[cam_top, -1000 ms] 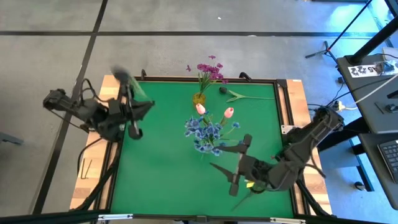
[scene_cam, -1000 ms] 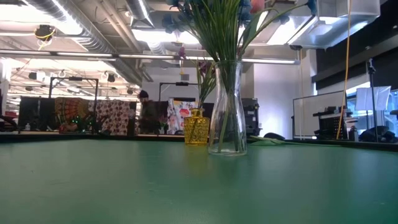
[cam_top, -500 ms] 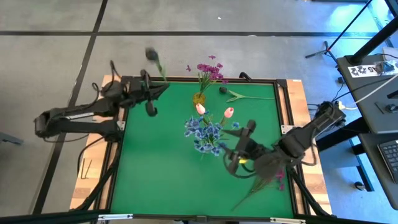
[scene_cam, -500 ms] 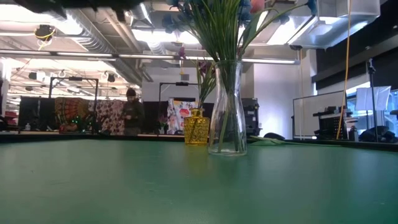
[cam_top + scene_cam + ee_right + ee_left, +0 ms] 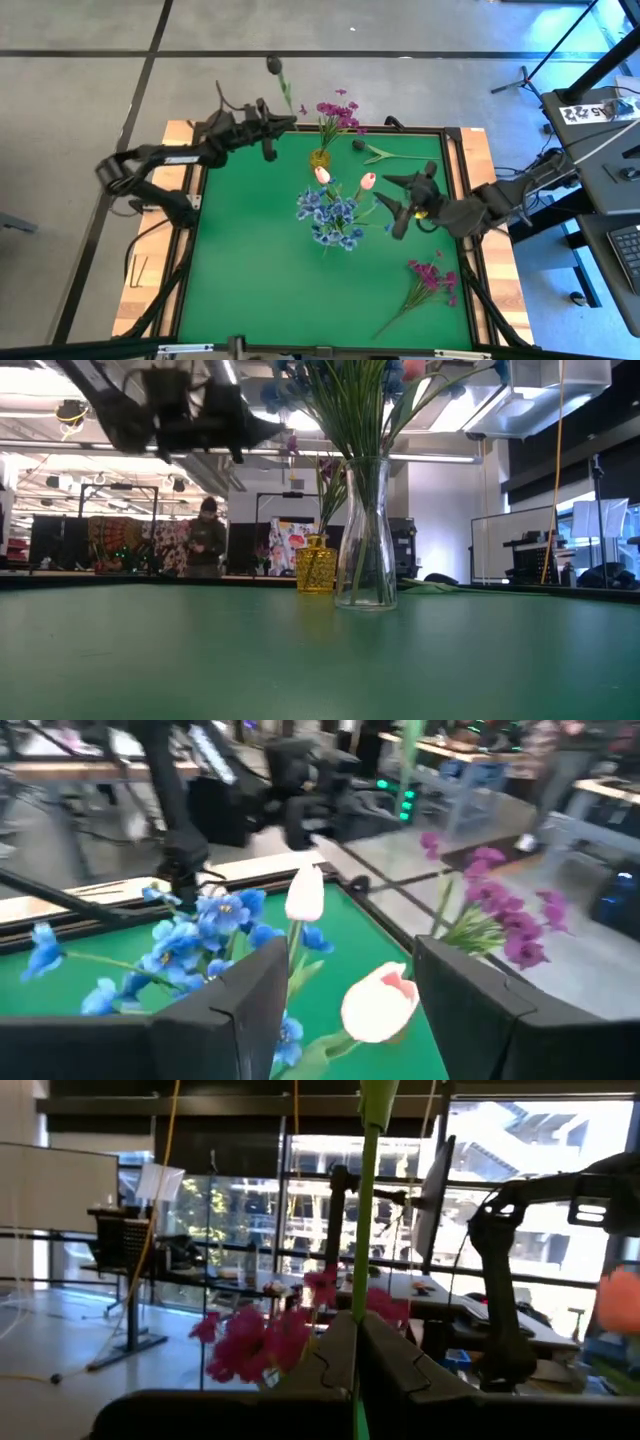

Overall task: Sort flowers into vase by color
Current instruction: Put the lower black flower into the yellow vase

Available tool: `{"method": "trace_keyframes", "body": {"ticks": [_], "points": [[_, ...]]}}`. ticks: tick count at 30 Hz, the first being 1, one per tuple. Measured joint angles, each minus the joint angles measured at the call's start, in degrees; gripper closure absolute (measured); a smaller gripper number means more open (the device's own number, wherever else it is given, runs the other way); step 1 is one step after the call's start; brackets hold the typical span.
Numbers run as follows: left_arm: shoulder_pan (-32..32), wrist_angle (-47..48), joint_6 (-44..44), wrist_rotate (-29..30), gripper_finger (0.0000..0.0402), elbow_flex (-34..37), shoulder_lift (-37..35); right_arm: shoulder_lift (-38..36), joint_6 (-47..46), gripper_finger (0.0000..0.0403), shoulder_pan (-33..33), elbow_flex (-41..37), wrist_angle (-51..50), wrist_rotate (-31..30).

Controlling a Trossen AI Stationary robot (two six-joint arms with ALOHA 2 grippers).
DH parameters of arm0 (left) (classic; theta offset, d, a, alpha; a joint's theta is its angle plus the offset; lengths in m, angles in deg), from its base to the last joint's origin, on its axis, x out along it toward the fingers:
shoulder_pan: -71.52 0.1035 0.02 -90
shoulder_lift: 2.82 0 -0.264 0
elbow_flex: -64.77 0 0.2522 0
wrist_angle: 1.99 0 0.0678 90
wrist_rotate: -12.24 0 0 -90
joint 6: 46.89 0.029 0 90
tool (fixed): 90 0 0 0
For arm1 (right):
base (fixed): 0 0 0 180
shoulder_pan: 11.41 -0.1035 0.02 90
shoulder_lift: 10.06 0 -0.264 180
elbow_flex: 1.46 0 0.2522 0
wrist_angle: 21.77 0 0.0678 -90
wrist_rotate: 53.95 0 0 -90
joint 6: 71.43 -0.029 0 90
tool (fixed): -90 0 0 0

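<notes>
The left arm hangs in the frame's upper left, ceiling lights [image 5: 240,418] glow at top, and a person [image 5: 207,538] stands centre left.

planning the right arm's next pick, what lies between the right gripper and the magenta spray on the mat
Bare green mat, seen in the high view, between the open right gripper and the loose magenta spray.

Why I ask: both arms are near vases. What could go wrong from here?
The left gripper, shut on the dark tulip, hangs near the yellow vase; it might bump it. The right gripper, jaws open, sits beside the white-pink tulips in the clear vase; it may snag them.
</notes>
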Motion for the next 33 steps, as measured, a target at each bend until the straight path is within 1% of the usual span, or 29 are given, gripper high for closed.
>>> {"method": "trace_keyframes", "body": {"ticks": [3,7,10,12,16,24,33], "points": [[1.0,-4.2,-1.4,-3.0,0.0401,-1.9,6.5,-4.5,6.5,0.019,3.2,-8.1,11.3,7.4],[1.4,-5.1,-1.6,-5.2,0.0401,-5.5,13.3,-10.6,15.2,0.019,7.5,-17.5,27.2,19.1],[1.4,-5.1,-1.6,-7.3,0.0401,-7.7,17.1,-14.5,17.5,0.019,10.4,-22.1,34.4,25.8],[1.1,-5.2,-1.5,-8.1,0.0401,-8.5,18.9,-16.1,17.6,0.019,11.9,-23.9,35.8,28.3],[0.3,-5.2,0.3,-8.0,0.0401,-9.1,21.5,-17.7,17.5,0.019,13.0,-25.5,36.0,30.4],[-1.6,-10.7,1.7,-7.9,0.0401,-9.5,26.5,-16.8,17.6,0.019,12.8,-25.8,35.1,30.4],[-1.9,-13.2,4.8,-4.2,0.0401,-9.5,28.6,-16.8,17.6,0.019,12.8,-25.8,35.1,30.4]]}}
